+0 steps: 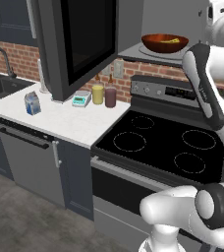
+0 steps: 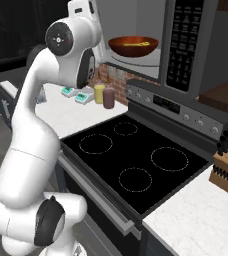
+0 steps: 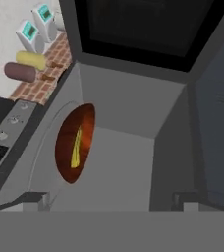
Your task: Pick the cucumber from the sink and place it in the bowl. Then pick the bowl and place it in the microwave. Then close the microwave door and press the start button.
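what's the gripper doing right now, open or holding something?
Gripper: open, holding nothing; the bowl with the cucumber sits apart from it inside the microwave.

No text, brand or number can be read anywhere. The microwave (image 2: 186,45) has a control panel of small pale marks — too blurred to make out as characters. The stove's back panel (image 1: 175,92) carries a dark display strip and knobs with no legible figures. The small blue carton (image 1: 32,103), near the worktop's (image 1: 60,120) left edge, shows a pale patch — nothing readable.
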